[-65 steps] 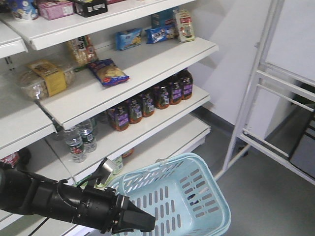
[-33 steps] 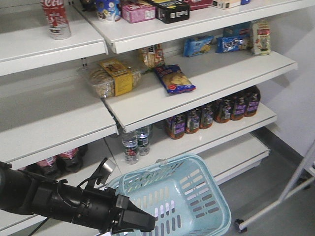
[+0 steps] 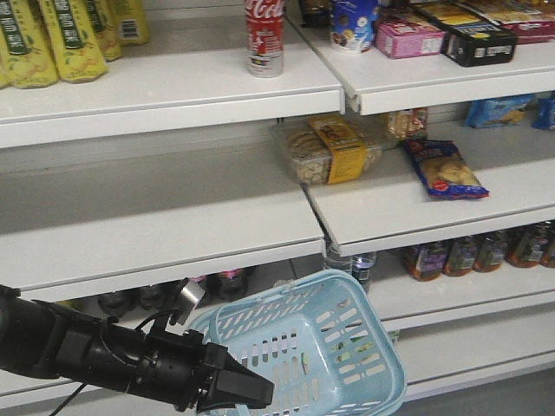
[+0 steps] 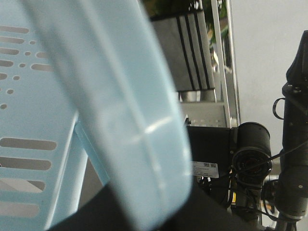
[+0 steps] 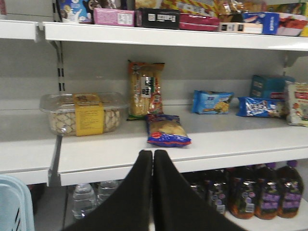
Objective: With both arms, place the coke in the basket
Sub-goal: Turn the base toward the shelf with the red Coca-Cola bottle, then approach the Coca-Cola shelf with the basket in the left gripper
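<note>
Red with white script, the coke [image 3: 264, 36] stands upright at the right end of the top shelf [image 3: 173, 82]. Yellow packets [image 3: 52, 39] lie far to its left, and a printed cup [image 3: 351, 22] sits just to its right on the next section. Well below and nearer, the light blue basket [image 3: 381, 351] hangs tilted in the air. The left hand [image 3: 250, 392] meets its near left corner, fingers drawn together to a point. Whether they pinch any of the basket I cannot tell, though a pale blue handle [image 4: 120, 110] runs close across the left wrist view. The right hand [image 5: 152, 156], seen only from its own wrist, has its fingers pressed together with nothing between them, pointing at a blue crisp bag [image 5: 167, 131] on the middle shelf [image 5: 216, 144].
</note>
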Robot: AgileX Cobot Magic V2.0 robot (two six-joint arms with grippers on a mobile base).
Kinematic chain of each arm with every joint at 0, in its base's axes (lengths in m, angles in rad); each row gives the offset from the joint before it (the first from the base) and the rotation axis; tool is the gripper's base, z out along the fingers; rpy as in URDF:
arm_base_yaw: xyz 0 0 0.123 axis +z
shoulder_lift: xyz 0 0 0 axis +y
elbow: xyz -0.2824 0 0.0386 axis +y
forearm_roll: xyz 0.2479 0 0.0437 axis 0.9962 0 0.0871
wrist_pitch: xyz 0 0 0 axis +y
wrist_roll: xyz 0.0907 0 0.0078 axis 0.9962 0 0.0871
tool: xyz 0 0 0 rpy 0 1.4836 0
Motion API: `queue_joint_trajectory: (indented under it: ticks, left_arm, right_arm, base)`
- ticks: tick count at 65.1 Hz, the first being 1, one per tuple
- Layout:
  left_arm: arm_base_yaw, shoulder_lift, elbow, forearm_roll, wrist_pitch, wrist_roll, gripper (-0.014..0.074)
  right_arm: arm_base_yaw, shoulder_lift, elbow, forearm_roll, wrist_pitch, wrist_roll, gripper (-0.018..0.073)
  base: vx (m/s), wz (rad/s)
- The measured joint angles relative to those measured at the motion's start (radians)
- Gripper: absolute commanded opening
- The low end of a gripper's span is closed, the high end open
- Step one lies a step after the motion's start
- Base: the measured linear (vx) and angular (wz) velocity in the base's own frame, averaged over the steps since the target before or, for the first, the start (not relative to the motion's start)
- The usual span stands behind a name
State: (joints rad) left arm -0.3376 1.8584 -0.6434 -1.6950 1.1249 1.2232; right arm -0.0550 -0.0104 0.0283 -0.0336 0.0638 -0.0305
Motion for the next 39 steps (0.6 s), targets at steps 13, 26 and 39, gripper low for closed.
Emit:
queue_joint_trajectory:
  ticks: [13,26,39]
  left_arm:
    - [0.0,0.0,0.0,0.0,0.0,0.0,-0.0006]
    - [0.0,0.0,0.0,0.0,0.0,0.0,-0.0006]
    - [0.0,0.0,0.0,0.0,0.0,0.0,-0.0006]
  right_arm:
    - [0.0,0.0,0.0,0.0,0.0,0.0,-0.0009]
    - [0.0,0.0,0.0,0.0,0.0,0.0,-0.0009]
    - [0.0,0.0,0.0,0.0,0.0,0.0,-0.0009]
  base:
    - [0.08,0.43]
    - [0.07,0.34]
    - [0.05,0.21]
